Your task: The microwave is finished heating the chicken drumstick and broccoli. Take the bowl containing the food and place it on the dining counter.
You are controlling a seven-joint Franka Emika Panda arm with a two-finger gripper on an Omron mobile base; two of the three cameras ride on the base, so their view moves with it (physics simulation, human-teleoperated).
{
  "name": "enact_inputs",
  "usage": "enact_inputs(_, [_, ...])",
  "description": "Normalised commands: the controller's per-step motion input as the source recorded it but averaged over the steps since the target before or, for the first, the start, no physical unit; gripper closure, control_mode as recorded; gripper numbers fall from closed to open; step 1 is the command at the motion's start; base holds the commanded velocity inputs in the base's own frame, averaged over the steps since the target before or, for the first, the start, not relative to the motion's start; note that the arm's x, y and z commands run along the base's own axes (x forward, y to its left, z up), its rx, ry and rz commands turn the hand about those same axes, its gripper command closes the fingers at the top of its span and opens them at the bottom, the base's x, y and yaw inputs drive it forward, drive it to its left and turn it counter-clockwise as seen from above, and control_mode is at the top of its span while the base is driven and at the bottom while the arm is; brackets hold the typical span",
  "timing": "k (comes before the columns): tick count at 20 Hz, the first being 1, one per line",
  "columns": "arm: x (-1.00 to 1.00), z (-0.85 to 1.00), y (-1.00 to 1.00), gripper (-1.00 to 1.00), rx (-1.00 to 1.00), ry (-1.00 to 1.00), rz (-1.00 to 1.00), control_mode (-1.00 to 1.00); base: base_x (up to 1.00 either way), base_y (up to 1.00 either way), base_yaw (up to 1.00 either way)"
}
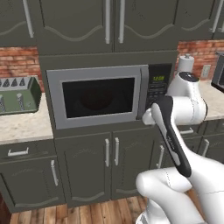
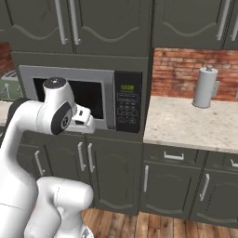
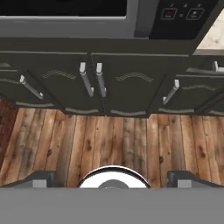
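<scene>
Microwave (image 1: 98, 97) door shut, green display digits lit; claw (image 3: 112, 180) spread wide, empty.

The left base view looks forward from behind the arm, squarely at the closed microwave (image 1: 99, 96) set in dark cabinets, with a stone tabletop (image 1: 22, 124) to the left and the arm rising at lower right. The right base view faces the same wall from further right, so the microwave (image 2: 81, 95) sits left of centre and a paper towel roll (image 2: 205, 87) on the right-hand tabletop (image 2: 190, 123) comes into frame. Both share the microwave, its control panel and the lower cabinet doors. The hand view points steeply downward, close to the cabinets, taking in the microwave's bottom edge, the cabinet handles and the wooden floor (image 3: 122, 140).
</scene>
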Motion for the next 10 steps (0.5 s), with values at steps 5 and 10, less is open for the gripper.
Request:
enact_inputs(5, [0.17, 0.19, -0.34, -1.00, -0.05, -0.38, 0.00, -1.00, 0.00, 0.00, 0.00])
enact_inputs(10, [0.44, 0.07, -0.38, -1.00, -0.04, -0.35, -0.02, -1.00, 0.00, 0.00, 0.00])
